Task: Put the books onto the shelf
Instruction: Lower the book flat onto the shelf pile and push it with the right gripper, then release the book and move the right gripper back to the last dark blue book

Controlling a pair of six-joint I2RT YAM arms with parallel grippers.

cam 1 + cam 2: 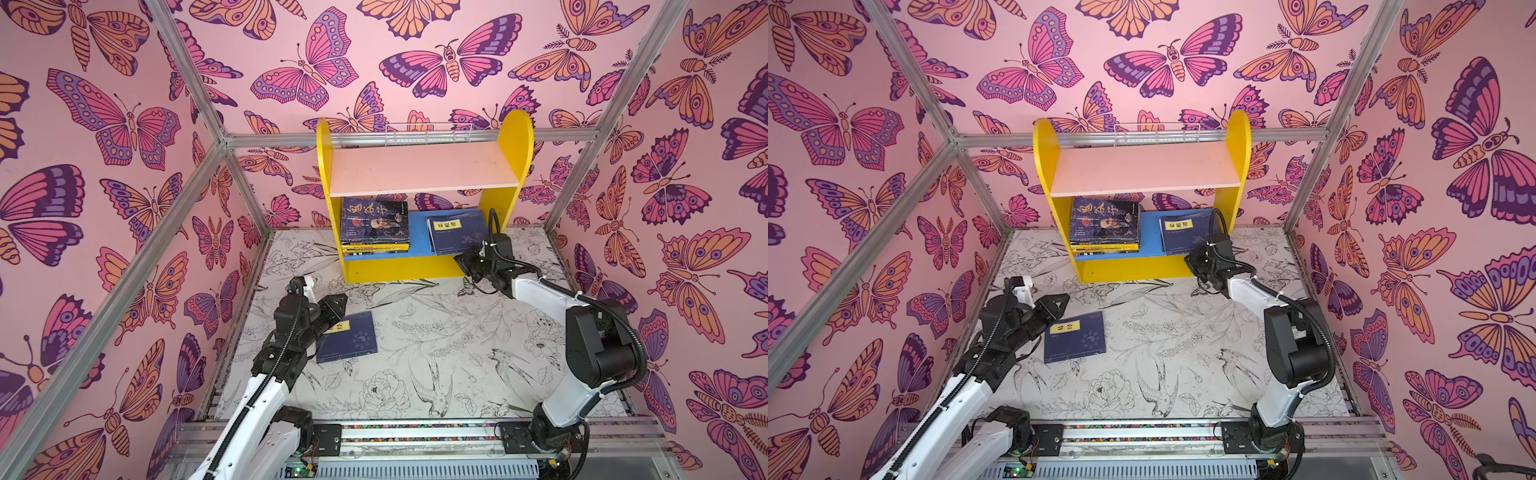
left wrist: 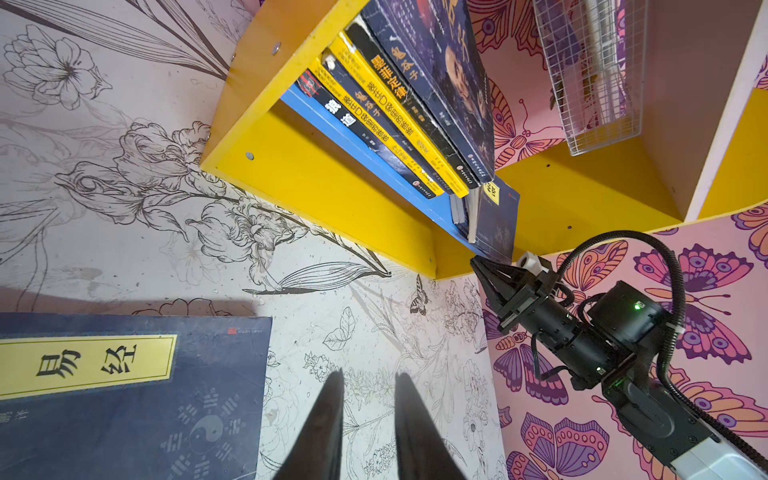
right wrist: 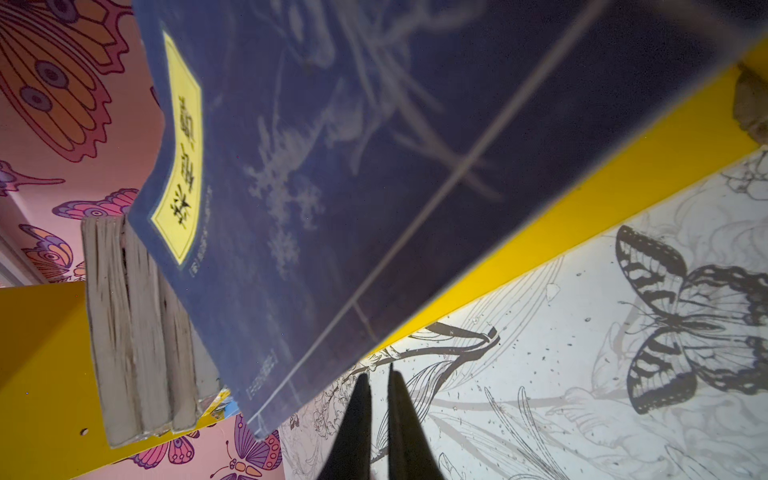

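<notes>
**One navy book lying short of the shelf as only the left arm is working the floor**

The aluminium rail carrying the two arm bases is running along the near edge of the floral mat, on the side opposite the shelf; in front of the shelf and toward its left panel, a navy book with a yellow title label is lying flat on the mat, with the left gripper hovering over its far-left corner, jaws slightly parted and holding nothing; at the shelf's right front corner, the right gripper is sitting with its jaws drawn together and empty, just below the overhanging corner of a navy stack resting on the blue lower board; a second stack, topped by a dark face-and-calligraphy cover, is occupying that board's left half; the pale pink upper board is bearing only a wire rack at its back edge.
</notes>
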